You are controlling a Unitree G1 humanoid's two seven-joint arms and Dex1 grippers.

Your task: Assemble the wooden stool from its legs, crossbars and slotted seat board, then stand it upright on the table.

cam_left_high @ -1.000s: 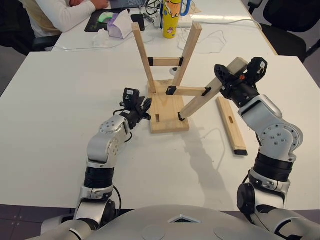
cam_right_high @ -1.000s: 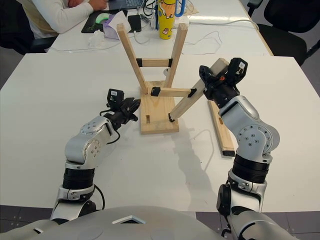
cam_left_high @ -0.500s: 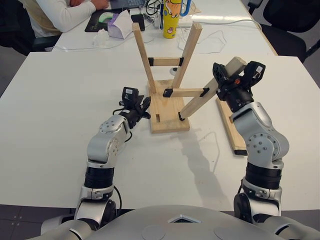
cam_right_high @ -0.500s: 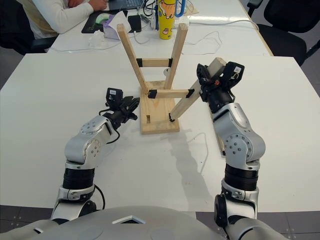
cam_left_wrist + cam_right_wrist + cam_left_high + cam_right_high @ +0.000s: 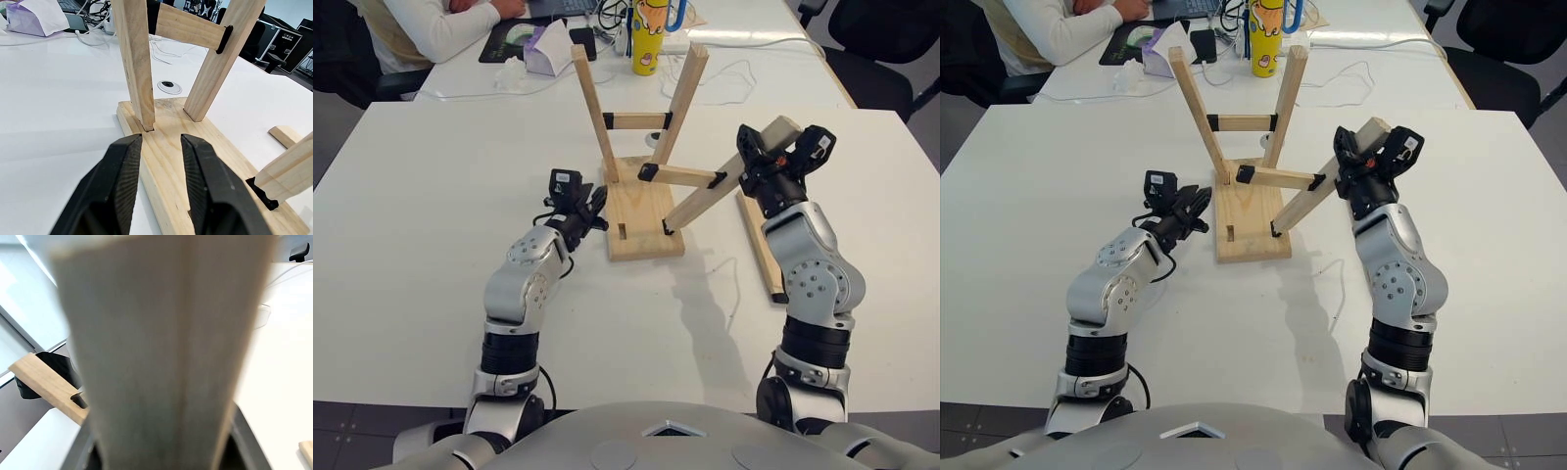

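Note:
The slotted seat board [image 5: 644,220] lies flat on the white table. Two legs [image 5: 595,108] stand in it, leaning apart and joined by a crossbar [image 5: 636,120]. My right gripper [image 5: 766,157] is shut on the upper end of a third leg [image 5: 705,201], which leans with its foot at the board's right edge. A second crossbar [image 5: 680,176] runs from this leg to the left, its far end free. In the right wrist view the held leg [image 5: 161,352] is very close. A fourth leg [image 5: 759,240] lies on the table under my right arm. My left gripper [image 5: 161,161] is open over the board's left edge.
Behind the stool stand a yellow bottle [image 5: 650,34] and a tissue pack [image 5: 546,49], with white cables [image 5: 734,73] trailing nearby. A person in a white sleeve [image 5: 431,24] sits at the far left corner. Bare table lies to the left and in front.
My right elbow has swung inward to the left, now covering more of the lying leg. The held leg and its crossbar tilted slightly. The left arm has barely moved.

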